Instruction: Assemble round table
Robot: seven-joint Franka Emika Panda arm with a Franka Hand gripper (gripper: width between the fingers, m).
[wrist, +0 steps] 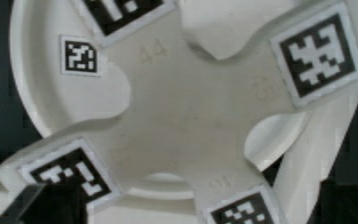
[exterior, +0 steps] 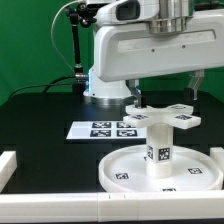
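The disc (exterior: 160,170) lies flat on the black surface (exterior: 40,110), near the front border blocks (exterior: 60,205). The leg (exterior: 160,150) stands upright at its centre. The cross-shaped base (exterior: 165,117) sits level on top of the leg, its four tagged arms spread out. The gripper (exterior: 165,93) is seen directly above the base, and its tips show below the arm's housing, so the jaws are seen to be wide apart, not clamped on the base. In the wrist view the base (wrist: 185,110) fills the frame at very close range, with the disc (wrist: 51,40) showing beyond it.

The step in hand is judged to be the seating or screwing of the base onto the leg. To be done well, the base should be kept level and centred on the leg's axis, so that the joint is not forced crooked. Any turning should be made about the vertical axis only, without side push, since the leg could be tipped or the disc slid on the surface. Downward pressure should be kept light. Release should be straight upward, so that the base is not dragged. The marker board (exterior: 105,129) lies well apart, to the exterior view's left, and is not to be touched.
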